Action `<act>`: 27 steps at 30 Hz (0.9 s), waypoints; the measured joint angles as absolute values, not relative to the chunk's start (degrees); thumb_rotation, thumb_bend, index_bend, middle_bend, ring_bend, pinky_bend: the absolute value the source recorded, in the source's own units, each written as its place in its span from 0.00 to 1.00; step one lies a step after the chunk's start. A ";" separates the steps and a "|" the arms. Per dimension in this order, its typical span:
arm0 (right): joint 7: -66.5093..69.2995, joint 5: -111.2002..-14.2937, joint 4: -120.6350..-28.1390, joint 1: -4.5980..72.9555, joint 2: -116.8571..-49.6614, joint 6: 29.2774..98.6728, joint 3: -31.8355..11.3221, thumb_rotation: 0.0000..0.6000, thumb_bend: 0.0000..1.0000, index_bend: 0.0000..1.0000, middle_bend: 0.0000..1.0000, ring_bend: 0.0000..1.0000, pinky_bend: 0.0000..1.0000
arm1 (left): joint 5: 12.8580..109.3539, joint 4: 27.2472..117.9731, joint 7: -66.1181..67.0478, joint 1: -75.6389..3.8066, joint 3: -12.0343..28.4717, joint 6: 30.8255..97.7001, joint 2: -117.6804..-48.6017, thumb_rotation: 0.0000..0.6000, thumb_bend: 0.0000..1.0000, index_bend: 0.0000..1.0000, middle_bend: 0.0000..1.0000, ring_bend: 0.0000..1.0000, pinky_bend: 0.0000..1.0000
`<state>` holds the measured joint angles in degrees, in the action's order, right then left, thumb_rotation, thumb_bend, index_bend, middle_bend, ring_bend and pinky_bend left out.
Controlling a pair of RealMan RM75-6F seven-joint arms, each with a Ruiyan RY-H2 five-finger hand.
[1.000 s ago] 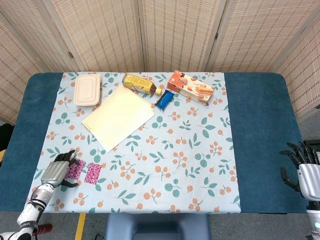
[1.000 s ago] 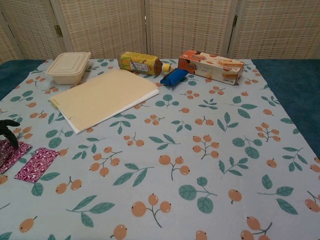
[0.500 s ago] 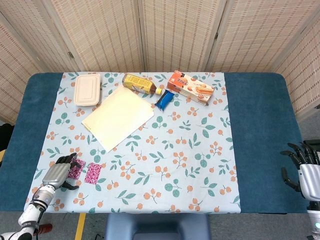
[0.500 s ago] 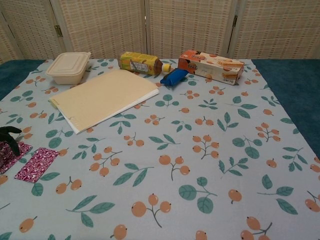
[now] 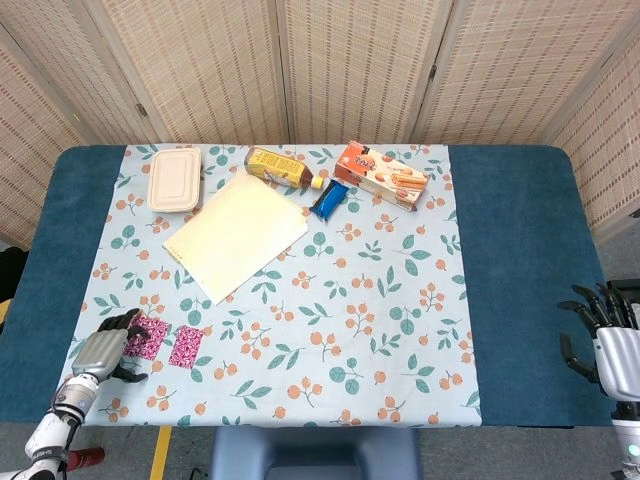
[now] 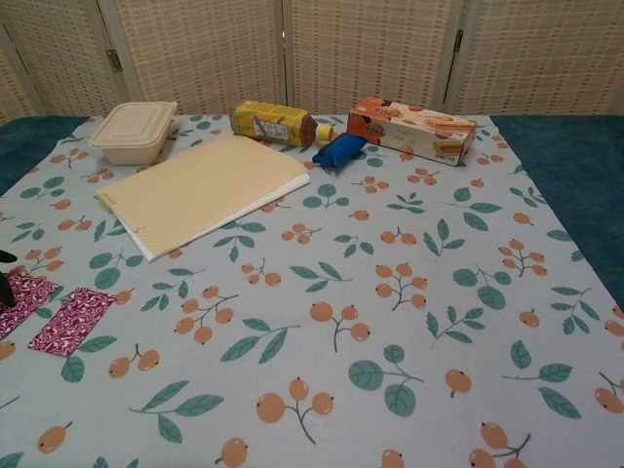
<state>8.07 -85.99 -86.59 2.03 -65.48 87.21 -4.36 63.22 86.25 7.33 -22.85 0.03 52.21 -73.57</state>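
- The left hand (image 5: 103, 348) has been drawn back toward the near left edge.
- Its curled fingers rest on the left packet (image 5: 146, 338); a grip cannot be confirmed.
- The right hand (image 5: 608, 345) is held with fingers spread, near right.

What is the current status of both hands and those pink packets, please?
Left robot hand touching outer pink packet, grip unclear. Right robot hand open, idle. Second pink packet alongside. Nothing obstructing.

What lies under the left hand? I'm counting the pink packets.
The left hand rests over one pink packet, whose far part shows; a second packet lies beside it, uncovered. Anything more beneath the fingers is hidden.
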 measured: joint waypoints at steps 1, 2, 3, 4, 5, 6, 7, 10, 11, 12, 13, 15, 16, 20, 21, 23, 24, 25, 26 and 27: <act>8.05 -86.01 -86.63 2.03 -65.47 87.21 -4.35 1.00 0.50 0.30 0.18 0.03 0.00 | 63.19 86.24 7.34 -22.84 0.02 52.20 -73.51 1.00 0.10 0.35 0.00 0.00 0.00; 8.04 -86.02 -86.63 2.03 -65.47 87.23 -4.35 1.00 0.50 0.30 0.18 0.03 0.00 | 63.13 86.25 7.35 -22.81 0.01 52.20 -73.44 1.00 0.10 0.35 0.00 0.00 0.00; 8.02 -86.01 -86.65 2.01 -65.48 87.26 -4.35 1.00 0.50 0.30 0.18 0.03 0.00 | 63.02 86.24 7.40 -22.77 0.00 52.22 -73.39 1.00 0.10 0.35 0.00 0.00 0.00; 8.02 -86.00 -86.66 2.00 -65.47 87.28 -4.36 1.00 0.50 0.30 0.18 0.03 0.00 | 62.93 86.21 7.43 -22.75 0.00 52.23 -73.36 1.00 0.10 0.35 0.00 0.00 0.00; 8.04 -85.99 -86.67 1.98 -65.47 87.31 -4.36 1.00 0.50 0.30 0.18 0.03 0.00 | 62.83 86.18 7.45 -22.73 0.02 52.24 -73.35 1.00 0.10 0.35 0.00 0.00 0.00; 8.05 -86.00 -86.67 1.96 -65.45 87.34 -4.36 1.00 0.50 0.30 0.18 0.03 0.00 | 62.68 86.12 7.45 -22.71 0.05 52.22 -73.31 1.00 0.10 0.35 0.00 0.00 0.00; 8.05 -86.00 -86.68 1.94 -65.43 87.37 -4.35 1.00 0.50 0.30 0.18 0.03 0.00 | 62.57 86.06 7.43 -22.69 0.09 52.21 -73.29 1.00 0.10 0.35 0.00 0.00 0.00; 8.07 -86.01 -86.72 1.88 -65.42 87.46 -4.35 1.00 0.50 0.30 0.18 0.03 0.00 | 62.16 85.79 7.50 -22.69 0.26 52.19 -73.26 1.00 0.10 0.35 0.00 0.00 0.00; 8.10 -86.02 -86.72 1.87 -65.42 87.48 -4.34 1.00 0.50 0.30 0.18 0.02 0.00 | 62.02 85.74 7.49 -22.69 0.33 52.20 -73.23 1.00 0.10 0.35 0.00 0.00 0.00; 8.10 -86.03 -86.72 1.86 -65.42 87.51 -4.34 1.00 0.50 0.30 0.18 0.02 0.00 | 61.86 85.70 7.46 -22.68 0.42 52.19 -73.14 1.00 0.10 0.35 0.00 0.00 0.00; 8.11 -86.03 -86.72 1.84 -65.41 87.54 -4.33 1.00 0.50 0.30 0.18 0.02 0.00 | 61.76 85.67 7.46 -22.68 0.46 52.18 -73.06 1.00 0.10 0.35 0.00 0.00 0.00; 8.11 -86.03 -86.75 1.81 -65.39 87.59 -4.34 1.00 0.50 0.30 0.18 0.02 0.00 | 61.50 85.64 7.47 -22.68 0.55 52.13 -72.90 1.00 0.10 0.35 0.00 0.00 0.00; 8.11 -86.01 -86.74 1.80 -65.39 87.59 -4.34 1.00 0.50 0.30 0.18 0.02 0.00 | 61.37 85.63 7.48 -22.68 0.59 52.11 -72.84 1.00 0.10 0.35 0.00 0.00 0.00; 8.06 -86.07 -86.76 1.79 -65.43 87.64 -4.33 1.00 0.50 0.30 0.18 0.02 0.00 | 61.49 86.11 7.17 -22.51 0.74 52.46 -72.60 1.00 0.10 0.35 0.00 0.00 0.00; 8.06 -86.06 -86.74 1.78 -65.44 87.63 -4.32 1.00 0.50 0.30 0.18 0.02 0.00 | 61.94 86.39 7.00 -22.44 0.72 52.67 -72.54 1.00 0.10 0.35 0.00 0.00 0.00; 8.08 -86.07 -86.71 1.80 -65.48 87.60 -4.32 1.00 0.50 0.30 0.18 0.02 0.00 | 62.81 86.84 6.90 -22.36 0.62 53.00 -72.48 1.00 0.10 0.35 0.00 0.00 0.00; 8.13 -86.06 -86.68 1.80 -65.49 87.59 -4.32 1.00 0.50 0.30 0.18 0.02 0.00 | 63.37 87.18 6.94 -22.35 0.54 53.17 -72.51 1.00 0.10 0.35 0.00 0.00 0.00; 8.16 -86.03 -86.65 1.80 -65.49 87.56 -4.32 1.00 0.50 0.30 0.18 0.02 0.00 | 63.73 87.43 7.03 -22.39 0.48 53.25 -72.58 1.00 0.10 0.35 0.00 0.00 0.00; 8.19 -86.01 -86.63 1.78 -65.48 87.56 -4.32 1.00 0.50 0.30 0.18 0.02 0.00 | 64.02 87.61 7.18 -22.45 0.42 53.29 -72.70 1.00 0.10 0.35 0.00 0.00 0.00; 8.25 -85.99 -86.61 1.75 -65.46 87.59 -4.32 1.00 0.50 0.30 0.18 0.02 0.00 | 64.30 87.74 7.46 -22.58 0.35 53.28 -72.91 1.00 0.10 0.35 0.00 0.00 0.00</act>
